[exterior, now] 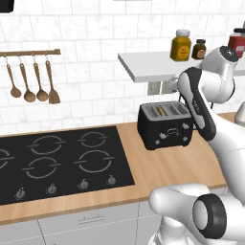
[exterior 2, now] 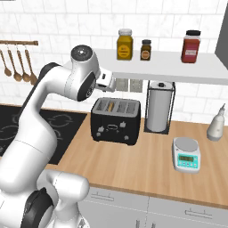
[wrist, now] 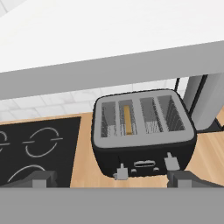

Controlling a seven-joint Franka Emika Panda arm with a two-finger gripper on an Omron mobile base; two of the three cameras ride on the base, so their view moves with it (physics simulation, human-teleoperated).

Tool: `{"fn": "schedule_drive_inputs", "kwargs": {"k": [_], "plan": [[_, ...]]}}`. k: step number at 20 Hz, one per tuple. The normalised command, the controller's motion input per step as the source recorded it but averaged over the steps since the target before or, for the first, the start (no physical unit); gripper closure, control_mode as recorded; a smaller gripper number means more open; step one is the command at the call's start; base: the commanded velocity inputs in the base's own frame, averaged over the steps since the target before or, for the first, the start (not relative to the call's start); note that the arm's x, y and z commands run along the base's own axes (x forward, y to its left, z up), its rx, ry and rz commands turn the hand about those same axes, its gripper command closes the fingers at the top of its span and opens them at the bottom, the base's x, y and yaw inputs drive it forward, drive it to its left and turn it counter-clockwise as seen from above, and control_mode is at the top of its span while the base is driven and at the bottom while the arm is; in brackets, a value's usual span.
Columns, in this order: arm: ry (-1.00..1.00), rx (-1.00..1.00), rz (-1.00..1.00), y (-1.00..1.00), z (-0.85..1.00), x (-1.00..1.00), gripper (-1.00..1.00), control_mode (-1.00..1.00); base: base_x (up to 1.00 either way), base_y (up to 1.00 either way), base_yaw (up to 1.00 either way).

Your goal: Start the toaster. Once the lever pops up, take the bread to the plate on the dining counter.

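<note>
The toaster (exterior: 165,125) stands on the wooden worktop (exterior: 162,167), between the black hob (exterior: 62,162) at its 9 o'clock and the paper towel roll (exterior 2: 159,107) at its 3 o'clock, under the white shelf (exterior 2: 178,64). The bread (wrist: 127,119) sits upright in the second slot from the left, only its brown top edge showing. In the hand view the gripper (wrist: 112,178) hovers above and in front of the toaster, its fingers spread wide and holding nothing; the toaster's front face lies between the two tips. A kitchen scale (exterior 2: 187,155) rests at 4 o'clock from the toaster.
</note>
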Motion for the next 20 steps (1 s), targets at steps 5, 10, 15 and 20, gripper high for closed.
{"fn": "schedule_drive_inputs", "kwargs": {"k": [5, 10, 15, 20], "plan": [[0.00, 0.00, 0.00, 0.00, 0.00, 0.00, -1.00, -1.00, 0.00, 0.00, 0.00], [0.00, 0.00, 0.00, 0.00, 0.00, 0.00, -1.00, -1.00, 0.00, 0.00, 0.00], [0.00, 0.00, 0.00, 0.00, 0.00, 0.00, -1.00, -1.00, 0.00, 0.00, 0.00], [0.00, 0.00, 0.00, 0.00, 0.00, 0.00, -1.00, -1.00, 0.00, 0.00, 0.00]]}}
